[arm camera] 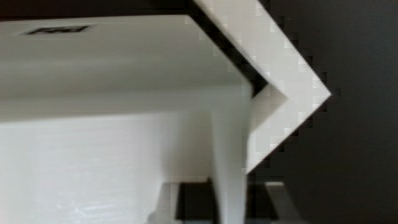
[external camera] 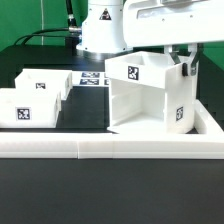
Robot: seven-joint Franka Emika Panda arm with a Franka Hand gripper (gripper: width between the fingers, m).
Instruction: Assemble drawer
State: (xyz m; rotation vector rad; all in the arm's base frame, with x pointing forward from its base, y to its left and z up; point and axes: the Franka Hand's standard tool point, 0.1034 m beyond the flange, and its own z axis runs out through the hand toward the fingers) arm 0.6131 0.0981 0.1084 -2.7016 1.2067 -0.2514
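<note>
The claw (external camera: 186,62) sits at the top rim of the casing (external camera: 145,100); I cannot tell whether it grips. The casing stands by the wall (external camera: 110,148) along the table (external camera: 85,110) edge, near the corner on the exterior view's right, and a tray (external camera: 30,105) lies toward the left corner. This looks like squaring the casing, and next the claw needs a firm hold.

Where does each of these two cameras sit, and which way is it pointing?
Exterior view: off the arm, across the table from the robot's base, looking over the border wall at the casing and trays; the base and gripper show.
Wrist view: on the wrist, close above a casing wall; what look like dark fingers show, blurred.
Shared: the casing.
</note>
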